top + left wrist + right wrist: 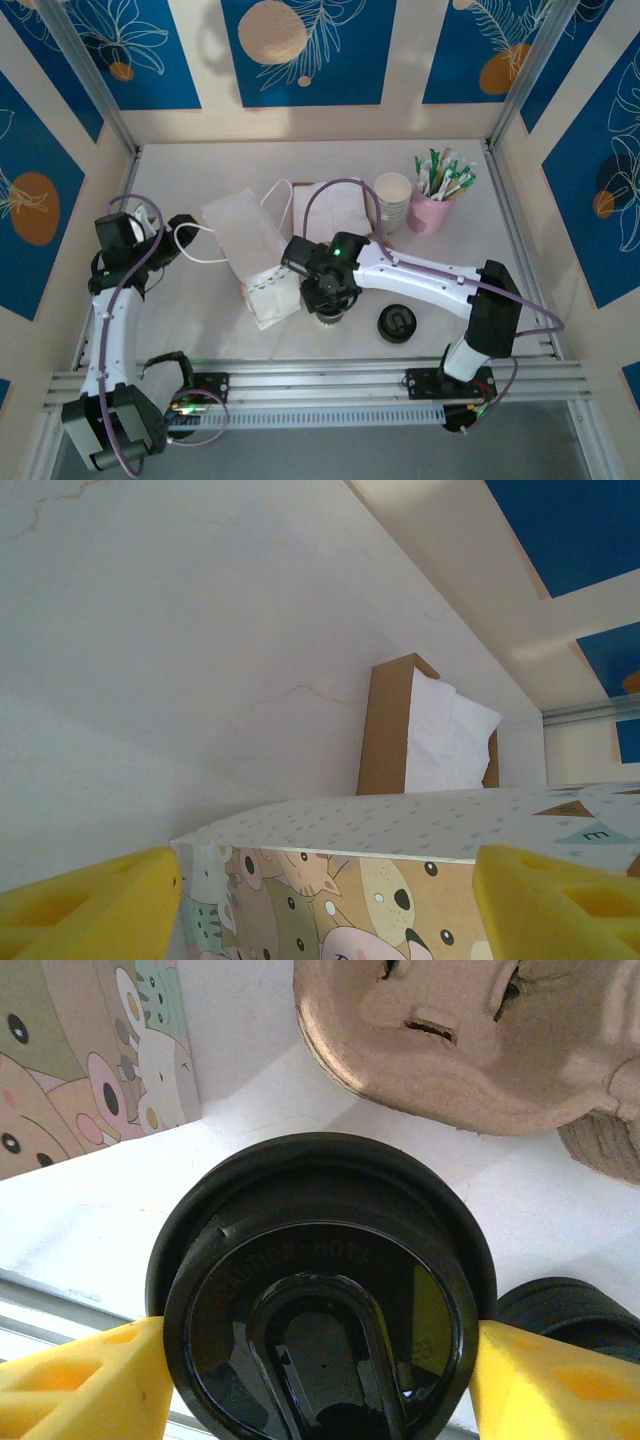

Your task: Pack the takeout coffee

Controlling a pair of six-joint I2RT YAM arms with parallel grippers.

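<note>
Top cam sits high over the near edge, looking down on the whole table [200,320]. Left wrist cam skims low across it, right one points down close-up; both catch the cartoon-print bag [330,900].

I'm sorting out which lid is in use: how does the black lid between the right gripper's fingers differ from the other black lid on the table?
The first lid sits between the fingers of the right gripper, not yet clamped; the spare lid lies free on the table beside it. From above, the first lid is mostly hidden under the gripper, while the spare lid is in plain sight. Both are black and round.
</note>
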